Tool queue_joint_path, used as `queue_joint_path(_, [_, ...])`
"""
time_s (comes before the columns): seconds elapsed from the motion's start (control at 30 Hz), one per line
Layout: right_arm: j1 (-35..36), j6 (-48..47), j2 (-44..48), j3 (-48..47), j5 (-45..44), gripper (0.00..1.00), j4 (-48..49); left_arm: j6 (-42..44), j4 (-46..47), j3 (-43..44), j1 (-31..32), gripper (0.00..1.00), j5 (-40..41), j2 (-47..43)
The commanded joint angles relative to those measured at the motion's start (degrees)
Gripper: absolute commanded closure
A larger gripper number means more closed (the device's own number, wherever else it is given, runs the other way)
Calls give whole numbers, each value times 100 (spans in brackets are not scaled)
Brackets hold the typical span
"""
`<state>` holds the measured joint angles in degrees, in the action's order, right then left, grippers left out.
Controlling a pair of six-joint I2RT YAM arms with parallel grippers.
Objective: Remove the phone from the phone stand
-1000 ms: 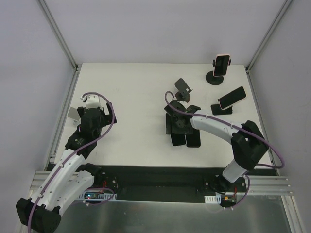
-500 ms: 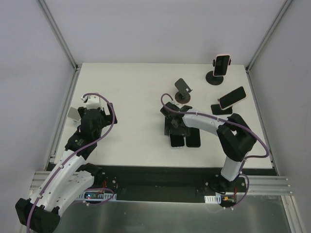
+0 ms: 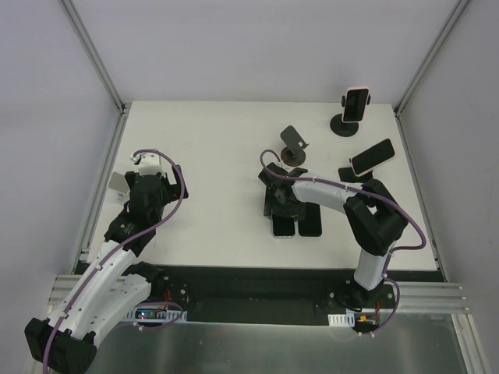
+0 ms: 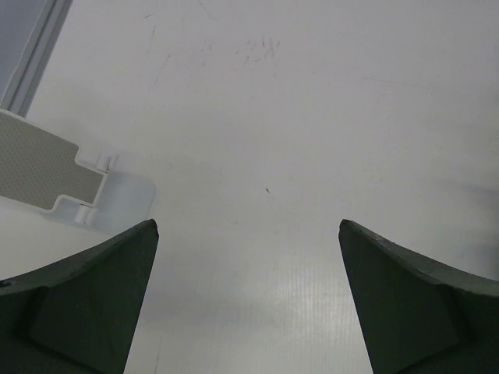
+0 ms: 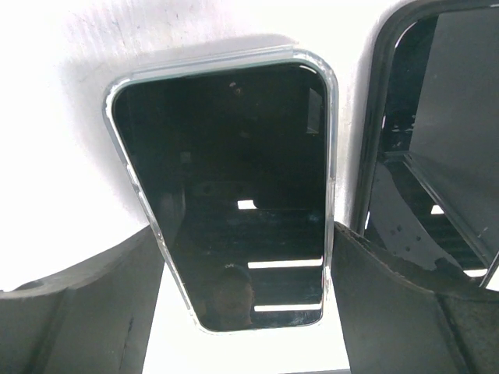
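My right gripper (image 3: 279,206) is low over the table's middle. In the right wrist view a dark phone in a clear case (image 5: 234,171) lies lengthways between its fingers, and both fingers touch the phone's long edges, so the right gripper (image 5: 243,234) is shut on it. The phone (image 3: 284,225) rests flat beside a second dark phone (image 3: 310,221) (image 5: 437,156). An empty grey phone stand (image 3: 294,143) with a brown round base stands just behind them. My left gripper (image 4: 248,226) hangs open over bare table at the left.
At the back right, a round-based stand (image 3: 344,125) holds a pink-edged phone (image 3: 356,104). An angled stand (image 3: 352,176) carries another pink-edged phone (image 3: 373,157). A white hinged piece (image 4: 47,171) lies by the left edge near the metal frame rail (image 3: 101,179).
The right arm's elbow has swung inward to the left, and its gripper has shifted slightly left over the flat phones. The left arm has not moved.
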<state>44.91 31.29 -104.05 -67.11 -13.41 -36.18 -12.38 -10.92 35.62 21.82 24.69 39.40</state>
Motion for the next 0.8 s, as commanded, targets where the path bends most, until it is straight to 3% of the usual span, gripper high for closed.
queue_joint_path(0.0, [-17, 211, -80, -267, 31, 27, -205, 113, 222, -64, 76, 1, 150, 6])
queue_joint_path(0.37, [-157, 334, -221, -206, 154, 24, -126, 131, 230, -64, 85, 1, 159, 7])
queue_joint_path(0.77, [-158, 246, -186, -153, 146, 14, -327, 140, 239, -72, 85, 1, 159, 15])
